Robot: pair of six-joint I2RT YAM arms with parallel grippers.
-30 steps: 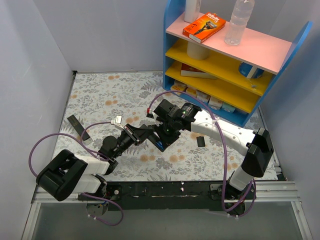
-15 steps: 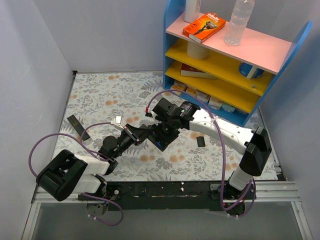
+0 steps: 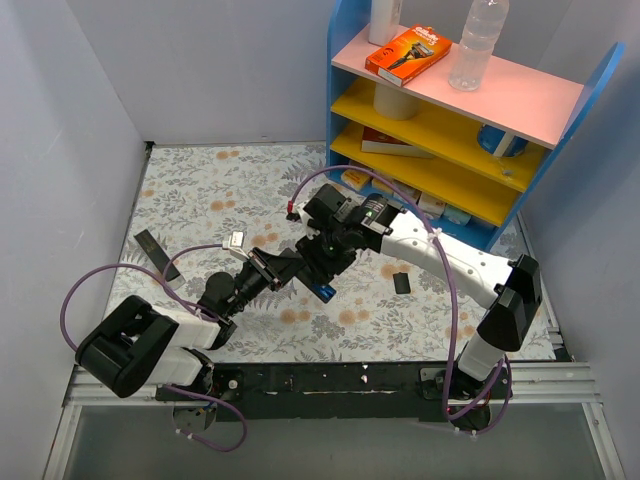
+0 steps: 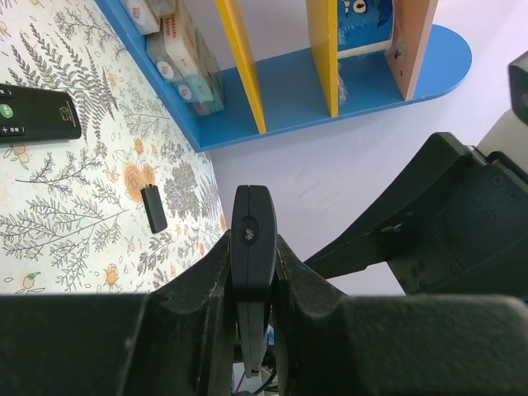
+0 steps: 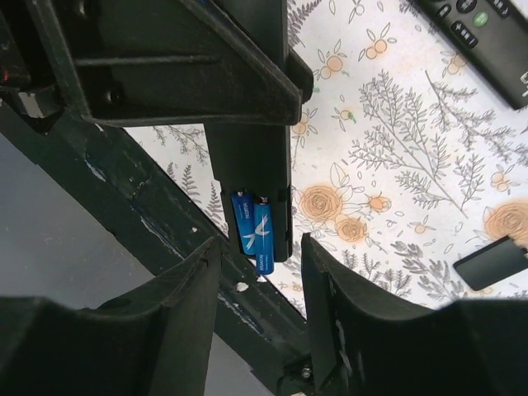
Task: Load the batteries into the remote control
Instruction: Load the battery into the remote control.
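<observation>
My left gripper (image 3: 280,268) is shut on the slim black remote control (image 3: 308,280) and holds it above the floral table. In the left wrist view the remote (image 4: 252,235) shows end-on between my fingers. Two blue batteries (image 5: 253,231) lie side by side in the remote's open compartment (image 5: 247,169). One reaches a little past the remote's end. They show as a blue spot in the top view (image 3: 325,291). My right gripper (image 5: 260,276) is open and empty, its fingers on either side of the battery end without touching it. In the top view it (image 3: 322,250) hovers just beyond the remote.
A black remote with light buttons (image 5: 487,37) lies on the table, also in the left wrist view (image 4: 33,111). A small black piece (image 3: 401,283) lies to the right. A flat black strip (image 3: 155,250) lies at the left. The blue shelf (image 3: 440,150) stands at the back right.
My right gripper has opened part way and risen a little. The left gripper still holds the remote in place.
</observation>
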